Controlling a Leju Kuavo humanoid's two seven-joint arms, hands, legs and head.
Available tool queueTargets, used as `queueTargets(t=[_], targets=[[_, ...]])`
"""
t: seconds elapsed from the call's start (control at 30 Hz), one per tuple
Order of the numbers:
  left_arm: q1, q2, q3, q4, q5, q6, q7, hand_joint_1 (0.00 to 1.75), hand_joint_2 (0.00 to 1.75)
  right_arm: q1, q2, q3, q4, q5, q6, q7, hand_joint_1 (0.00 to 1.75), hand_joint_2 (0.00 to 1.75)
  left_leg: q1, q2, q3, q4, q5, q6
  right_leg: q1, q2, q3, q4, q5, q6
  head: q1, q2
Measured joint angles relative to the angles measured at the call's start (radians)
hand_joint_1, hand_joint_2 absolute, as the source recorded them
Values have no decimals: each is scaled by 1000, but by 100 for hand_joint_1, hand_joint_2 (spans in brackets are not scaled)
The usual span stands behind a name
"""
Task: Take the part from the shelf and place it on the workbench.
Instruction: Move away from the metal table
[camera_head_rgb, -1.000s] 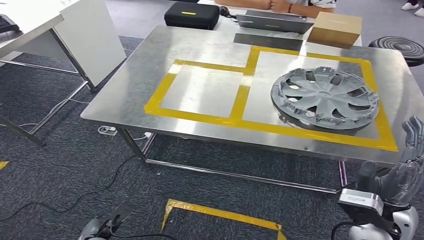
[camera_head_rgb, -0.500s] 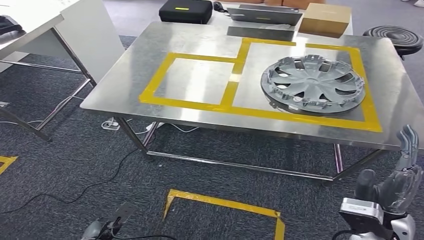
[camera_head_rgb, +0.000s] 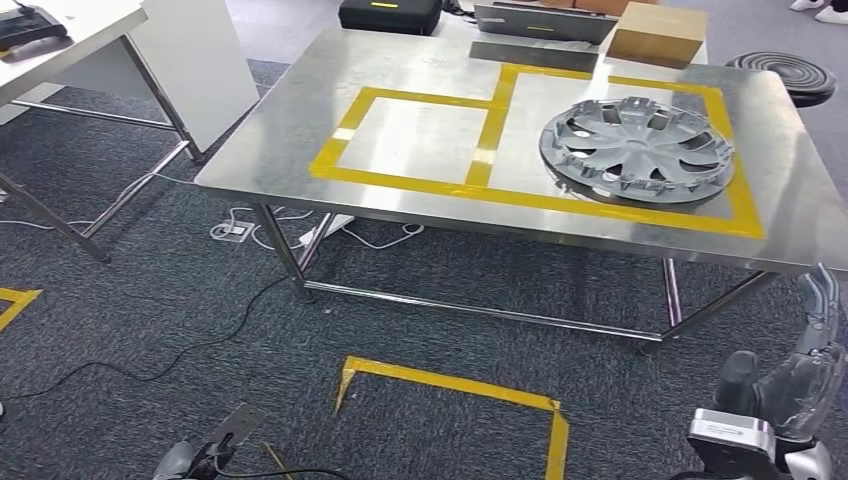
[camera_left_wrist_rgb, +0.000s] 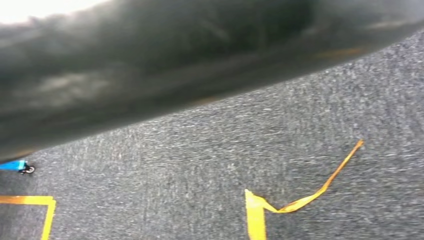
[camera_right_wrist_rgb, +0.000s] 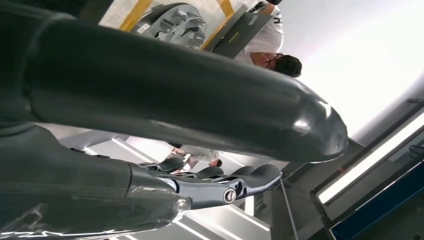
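The part, a grey wheel cover (camera_head_rgb: 637, 148), lies flat on the steel workbench (camera_head_rgb: 290, 130), inside the right one of two squares marked in yellow tape. It also appears past my thumb in the right wrist view (camera_right_wrist_rgb: 177, 22). My right hand (camera_head_rgb: 800, 375) hangs low at the right, well short of the bench's front edge. Its fingers point up and apart, with nothing in them. My left hand (camera_head_rgb: 205, 455) is a small dark shape at the bottom left, near the floor, and how its fingers lie cannot be made out.
A black case (camera_head_rgb: 390, 15), a laptop (camera_head_rgb: 540, 18) and a cardboard box (camera_head_rgb: 655, 35) stand along the bench's far edge. A black stool (camera_head_rgb: 790, 72) is at the right, a white table (camera_head_rgb: 60, 30) at the left. Yellow tape (camera_head_rgb: 450, 390) and cables (camera_head_rgb: 200, 345) lie on the carpet.
The whole picture has shifted, so the camera moved: the bench now sits higher and farther away. My right hand is lower in the frame. The wheel cover stays in its square.
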Motion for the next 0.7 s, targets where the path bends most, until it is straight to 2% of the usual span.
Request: queueTargets(t=[0.03,0.07,0.1,0.13,0.2,0.23,0.27,0.3,0.33,0.37,0.4,0.43,0.47,0.53,0.57,0.6,0.63,0.7], targets=[[0,-1,0,0,0,0,0,0,0,-1,0,0,-2,0,1,0,0,0,-1,0,-10,0,9,-3,3,0,62,-80,9,-6,0,0],[0,-1,1,0,0,0,0,0,0,-2,1,0,-6,0,1,-1,0,0,-2,0,-16,1,19,-7,6,0,115,-153,5,-11,-1,0],[0,-1,1,0,0,1,0,0,0,-2,2,-1,-8,0,1,-2,0,0,-3,0,-21,1,28,-12,8,0,148,-207,-3,-14,0,0],[0,-2,2,0,0,1,0,0,0,-2,3,-1,-10,0,1,-2,0,0,-2,0,-23,0,37,-17,11,1,162,-234,-11,-17,1,0],[2,-1,2,0,0,1,0,0,0,1,6,-2,-11,0,2,-4,0,0,0,0,-27,0,47,-29,12,0,148,-239,1,-28,4,0],[3,-1,3,0,1,1,0,0,0,2,9,-2,-11,-1,2,-5,0,0,1,0,-34,12,30,-35,11,-2,140,-240,11,-37,3,0],[4,-1,4,0,1,1,0,0,0,2,11,-2,-12,-2,2,-7,0,0,1,0,-45,38,-4,-40,8,-3,130,-241,23,-45,0,0],[4,0,5,0,1,1,0,0,0,3,14,-2,-12,-2,3,-9,0,0,2,-1,-60,86,-56,-45,6,-4,120,-242,35,-51,-3,0],[4,0,6,0,1,2,0,0,0,5,16,-2,-12,-3,4,-11,0,0,3,-1,-77,149,-111,-49,5,-4,107,-242,48,-55,-6,0],[4,0,7,0,2,2,0,0,0,7,18,-3,-13,-3,4,-12,0,0,4,-1,-91,214,-149,-52,5,-4,94,-241,60,-56,-7,0],[4,0,8,0,3,2,0,0,0,9,20,-3,-13,-3,4,-12,0,0,5,0,-96,265,-167,-55,5,-5,79,-240,73,-54,-7,0],[4,0,9,0,4,2,0,0,0,11,22,-3,-13,-3,4,-13,0,0,6,0,-87,286,-159,-57,5,-5,62,-238,84,-52,-7,0],[4,0,9,0,4,2,0,0,0,14,23,-3,-13,-3,4,-13,0,0,7,0,-62,272,-135,-59,4,-5,46,-235,95,-49,-7,0],[3,0,11,0,4,2,0,0,0,16,25,-3,-13,-3,4,-14,0,0,11,0,34,156,-94,-62,4,-5,17,-223,110,-41,-7,0],[2,0,11,0,4,2,0,0,0,16,25,-4,-15,-3,4,-14,0,0,11,-2,80,87,-92,-60,4,-5,4,-215,117,-36,-7,0],[1,-1,11,0,4,2,0,0,0,17,26,-5,-16,-3,4,-15,0,0,12,-3,111,36,-96,-56,6,-6,-7,-207,124,-30,-8,0],[0,-1,11,0,4,2,0,0,0,18,26,-6,-17,-3,4,-15,0,0,10,-4,125,8,-103,-49,7,-6,-15,-203,132,-25,-8,0],[2,-1,12,0,6,2,-1,0,0,23,27,-8,-17,-3,4,-16,0,0,8,-3,113,2,-97,-29,4,-6,-23,-202,145,-15,-8,0]])
